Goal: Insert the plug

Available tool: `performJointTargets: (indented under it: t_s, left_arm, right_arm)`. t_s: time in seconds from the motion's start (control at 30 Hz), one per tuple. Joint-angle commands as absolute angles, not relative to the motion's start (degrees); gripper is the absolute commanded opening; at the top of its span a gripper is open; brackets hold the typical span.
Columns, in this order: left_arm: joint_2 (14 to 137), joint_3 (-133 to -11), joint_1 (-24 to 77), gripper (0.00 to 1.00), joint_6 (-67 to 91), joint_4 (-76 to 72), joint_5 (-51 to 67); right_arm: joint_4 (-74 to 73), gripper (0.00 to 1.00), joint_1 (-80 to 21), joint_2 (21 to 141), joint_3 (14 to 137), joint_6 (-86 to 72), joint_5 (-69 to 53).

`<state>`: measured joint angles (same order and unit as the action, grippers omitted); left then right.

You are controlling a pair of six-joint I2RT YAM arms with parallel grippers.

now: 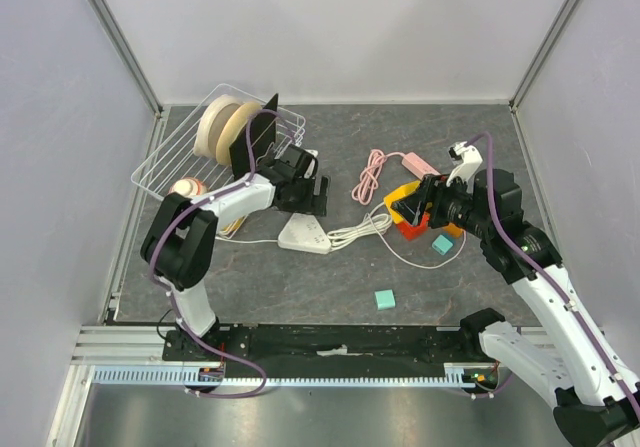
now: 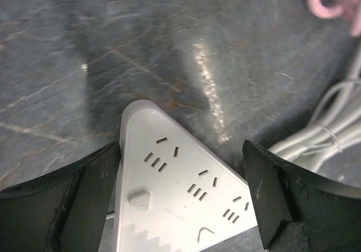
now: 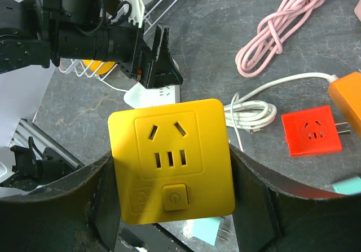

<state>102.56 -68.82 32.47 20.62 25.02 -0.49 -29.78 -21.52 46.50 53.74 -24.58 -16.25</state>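
Right wrist: right claw (image 3: 172,176) grips the yellow plug (image 3: 169,145); left claw (image 2: 180,162) gapes wide astride the power strip (image 2: 183,198).

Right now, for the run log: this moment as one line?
left gripper open astride power strip | right gripper shut on yellow adapter | not inserted

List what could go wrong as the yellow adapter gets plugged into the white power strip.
1. The left pincer only straddles the white power strip; no firm hold shows, so it may slide under pushing.
2. The yellow adapter in the right pincer hides most of the strip from its wrist camera, so alignment may drift.
3. The white cable bunched beside the strip could snag.
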Motion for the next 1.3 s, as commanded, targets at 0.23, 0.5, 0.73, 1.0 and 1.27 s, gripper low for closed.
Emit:
performJointTargets:
  t_s: [0.23,0.5,0.73,1.0,1.27]
  left_arm:
    - [104.7,-72.1,39.5,0.95,5.2,22.7,21.8]
    - [96.2,-70.0,42.1,0.96,5.9,21.3,10.8]
    - [76.3,-57.8,50.2,0.96,0.8,8.5,-12.8]
    - [70.7,-47.1,67.7,0.98,-9.3,-15.0,-27.5]
    - [80.0,-42.9,78.9,1.0,-33.6,-48.0,-40.9]
  right_arm:
    - [-28.0,0.0,-21.4,45.9,53.3,-25.0,-16.6]
    - [-28.1,0.0,-21.4,45.8,52.5,-30.7,-13.9]
    - [-28.7,0.0,-21.4,45.5,49.4,-44.8,-7.3]
    - [-30.7,0.0,-21.7,45.8,49.3,-59.6,-5.1]
    - [-33.8,0.0,-23.3,46.2,51.6,-64.5,-5.1]
